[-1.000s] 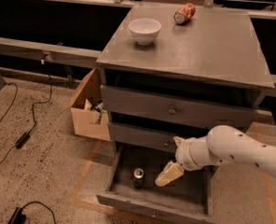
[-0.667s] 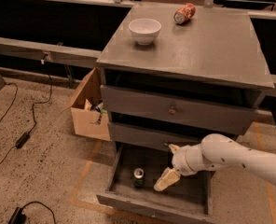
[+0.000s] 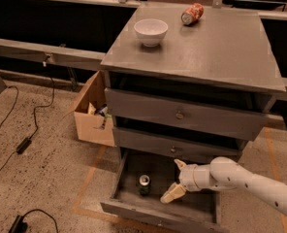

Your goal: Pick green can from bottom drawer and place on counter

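Green can [image 3: 144, 184] stands upright, long axis vertical, on the floor of the pulled-out bottom drawer [image 3: 153, 216], near its left wall in the camera view. Gripper [image 3: 176, 179] hangs inside the drawer just beside the can, fingers spread wide and holding nothing. Free floor lies between them; the middle drawer's front overhangs close above.

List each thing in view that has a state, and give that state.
green can, upright in the bottom drawer, not gripped.
bottom drawer, pulled open.
middle drawer, pushed in.
top drawer, pushed in.
gripper, open, over the bottom drawer beside the green can, apart from it.
orange-red can, lying on its side on the counter.
white bowl, upright on the counter.
cardboard box, flaps open.
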Robot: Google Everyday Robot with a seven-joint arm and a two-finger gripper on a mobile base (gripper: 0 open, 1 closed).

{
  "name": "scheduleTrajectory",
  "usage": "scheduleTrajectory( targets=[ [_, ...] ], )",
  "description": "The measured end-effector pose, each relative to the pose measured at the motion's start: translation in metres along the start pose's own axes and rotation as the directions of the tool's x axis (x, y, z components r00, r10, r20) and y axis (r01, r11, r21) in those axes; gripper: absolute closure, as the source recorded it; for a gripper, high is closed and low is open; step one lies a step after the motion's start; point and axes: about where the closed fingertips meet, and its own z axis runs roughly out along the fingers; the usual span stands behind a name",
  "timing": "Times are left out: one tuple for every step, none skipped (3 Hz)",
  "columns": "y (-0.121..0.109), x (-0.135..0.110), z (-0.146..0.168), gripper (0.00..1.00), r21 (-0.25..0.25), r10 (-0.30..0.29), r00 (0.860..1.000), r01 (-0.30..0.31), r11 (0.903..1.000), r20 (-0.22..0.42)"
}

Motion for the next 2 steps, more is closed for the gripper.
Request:
scheduleTrajectory(
  targets=[
    [0.000, 0.002, 0.003, 0.00, -0.002, 0.001, 1.000, -0.001, 1.0000, 0.005],
    [-0.002, 0.024, 0.036, 0.00, -0.032, 0.020, 0.998, -0.018, 0.9993, 0.054]
  ],
)
